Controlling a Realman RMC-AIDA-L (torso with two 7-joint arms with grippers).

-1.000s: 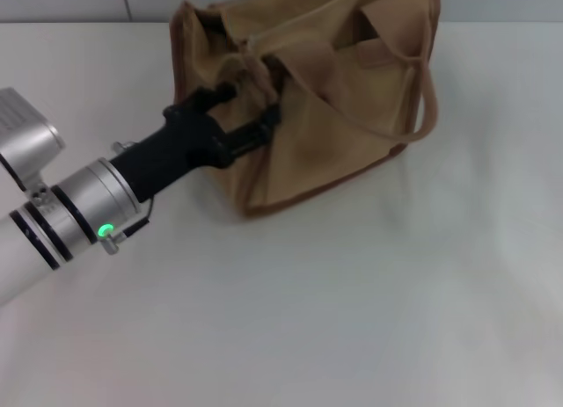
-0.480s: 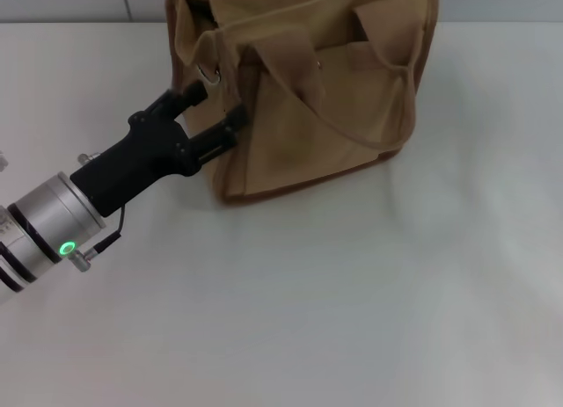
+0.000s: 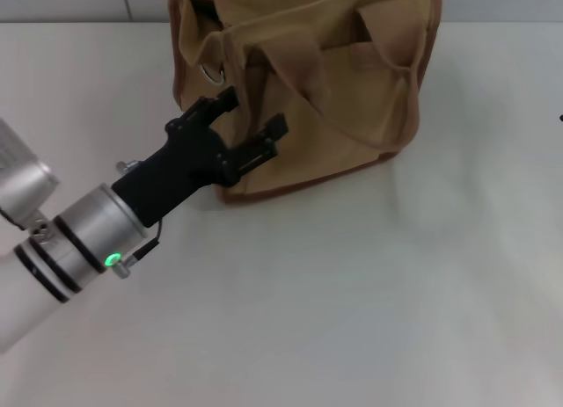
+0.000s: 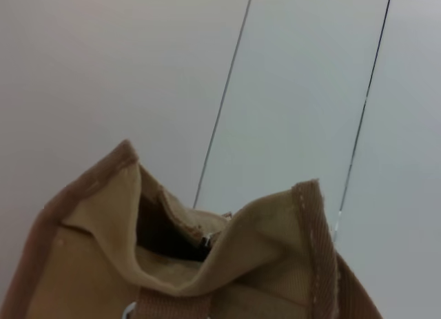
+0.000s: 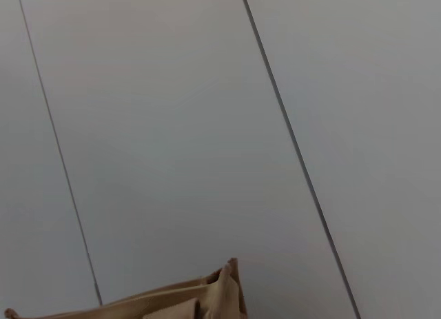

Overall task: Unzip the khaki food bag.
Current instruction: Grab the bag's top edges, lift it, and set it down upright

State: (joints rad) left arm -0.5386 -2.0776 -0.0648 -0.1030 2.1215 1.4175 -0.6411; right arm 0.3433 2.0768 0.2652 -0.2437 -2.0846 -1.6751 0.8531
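Note:
The khaki food bag (image 3: 343,117) stands upright at the back middle of the white table, with its handles drooping over the front face. A metal ring (image 3: 211,73) hangs at its left end. My left gripper (image 3: 251,115) is open and empty, its fingers spread in front of the bag's left front corner, close to the fabric. The left wrist view looks up at the bag's end (image 4: 186,264), where a dark gap (image 4: 165,229) shows between the top edges. The right wrist view shows only the bag's top edge (image 5: 172,305), far off. Only a tiny black tip of the right gripper shows, at the right edge of the head view.
The white table (image 3: 352,293) stretches in front of the bag and to its right. A grey panelled wall (image 4: 310,91) rises behind the bag. My left arm (image 3: 79,240) reaches in from the lower left.
The left gripper let go of the bag's top, drew back to the left, then moved right again to the front corner. The bag settled from pulled and creased to upright.

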